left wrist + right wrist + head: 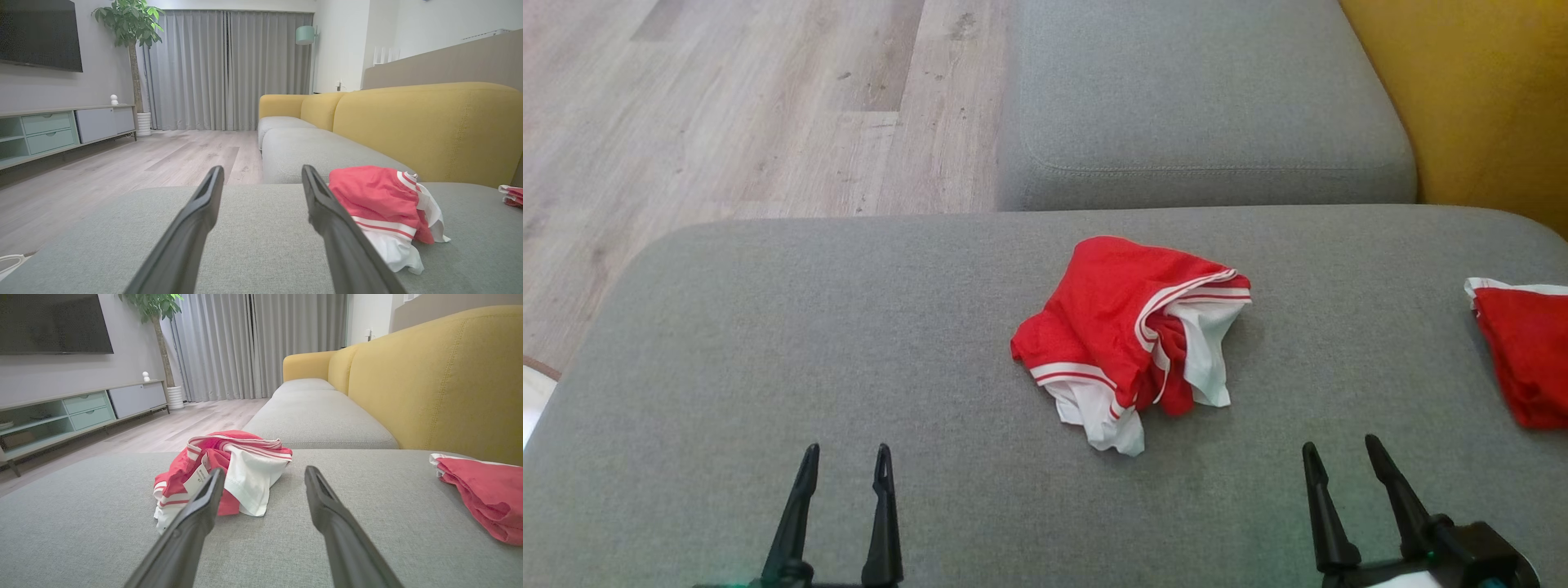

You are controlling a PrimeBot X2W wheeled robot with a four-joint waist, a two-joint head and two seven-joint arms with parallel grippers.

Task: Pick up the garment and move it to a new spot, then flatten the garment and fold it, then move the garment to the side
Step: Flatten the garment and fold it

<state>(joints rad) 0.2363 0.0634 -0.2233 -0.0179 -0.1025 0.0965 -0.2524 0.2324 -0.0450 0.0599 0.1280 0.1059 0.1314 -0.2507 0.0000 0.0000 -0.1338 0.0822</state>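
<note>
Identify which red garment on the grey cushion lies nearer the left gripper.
The crumpled red-and-white garment in the middle of the cushion; the other red garment lies at the far right edge, beyond the right gripper.

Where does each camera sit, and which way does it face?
Head view: on the head, facing down at grey fabric sofa seat and crumpled red-and-white garment; left gripper and right gripper, open, below.
Left wrist view: low, along the seat toward grey curtains; own fingers.
Right wrist view: likewise; own fingers.
Both wrist views share the garment and yellow backrest.
</note>
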